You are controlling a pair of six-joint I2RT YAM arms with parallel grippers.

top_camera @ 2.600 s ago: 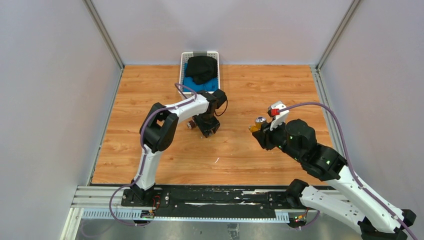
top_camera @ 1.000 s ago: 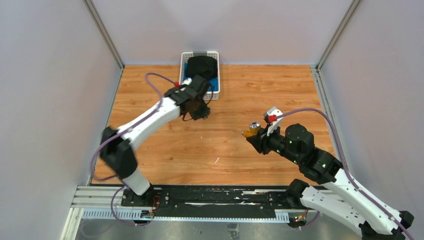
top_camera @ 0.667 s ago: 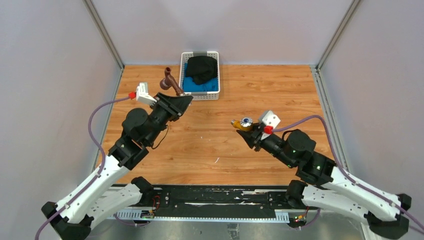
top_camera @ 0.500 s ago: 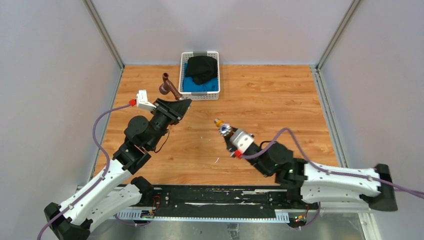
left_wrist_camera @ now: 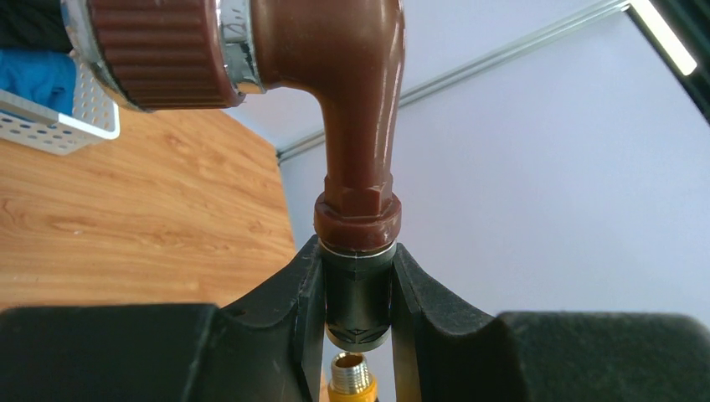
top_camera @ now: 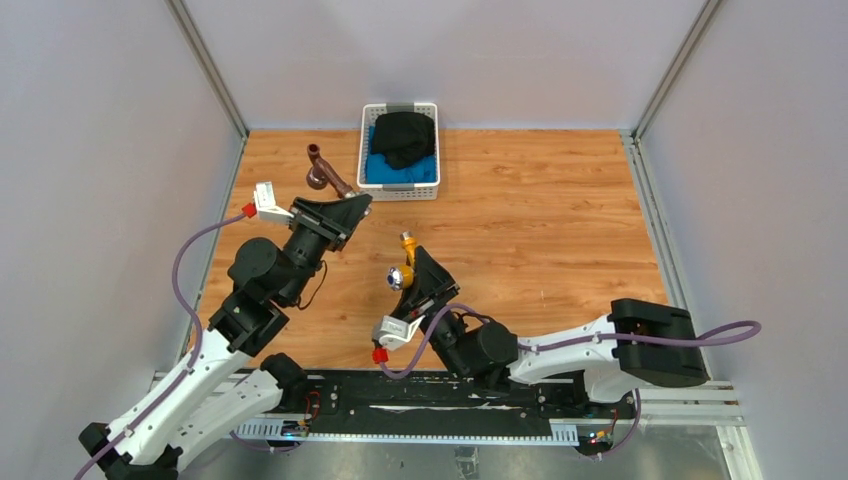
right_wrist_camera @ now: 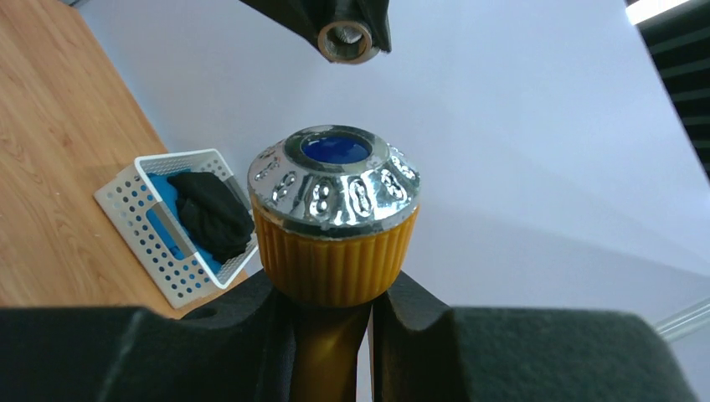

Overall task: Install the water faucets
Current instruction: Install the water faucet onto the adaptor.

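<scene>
**Step in hand: carrying and aligning, both faucets off the surface**

- The left hand (top_camera: 352,203) is clenched on the dark stem (left_wrist_camera: 357,293) of the reddish-brown faucet (top_camera: 322,172). The faucet stands above the fingers, elbow and ribbed knob uppermost. It is in the air over the far left part of the surface (top_camera: 540,220), just beside the white basket (top_camera: 366,150).
- The right hand (top_camera: 410,270) is clenched on the body of the brass-yellow faucet (top_camera: 404,262), just under its knob. The knob has a silvery cap with a blue centre. This faucet is in the air over the near middle of the surface.
- The two faucets are near each other but apart. In the left wrist view, the threaded brass end (left_wrist_camera: 349,374) shows directly below the dark stem. In the right wrist view, the stem's open end shows above the knob.

**Assessment**

Neither faucet is installed. No mounting point shows in any view, so the likely seat is the open stem end.

**Next move**

1. Put the threaded end and the open stem end on one axis.
2. Close the gap slowly.
3. Keep both grips firm, as each round part could turn between the fingers
</scene>
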